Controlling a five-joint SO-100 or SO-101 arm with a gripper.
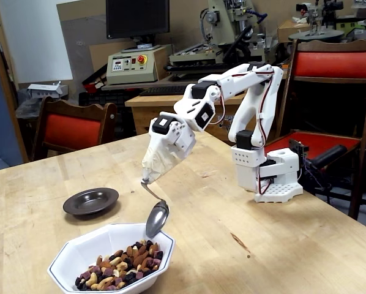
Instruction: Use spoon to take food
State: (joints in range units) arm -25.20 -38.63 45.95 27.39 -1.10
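Observation:
A shiny silver spoon (pixel 156 217) hangs from my gripper (pixel 150 174), its bent handle end wrapped in beige tape that also covers the fingers. The gripper is shut on the spoon. The spoon bowl is tilted down just above the far right rim of a white octagonal bowl (pixel 73 251) at the table's front. The food (pixel 123 267), tan nuts mixed with dark purple-brown pieces, lies in the bowl. The spoon bowl looks empty and sits above the food, at its far edge.
A small dark round plate (pixel 90 201) sits on the wooden table (pixel 244 233) left of the spoon. The arm's white base (pixel 270 174) stands at the table's right rear. Red-cushioned chairs stand behind the table.

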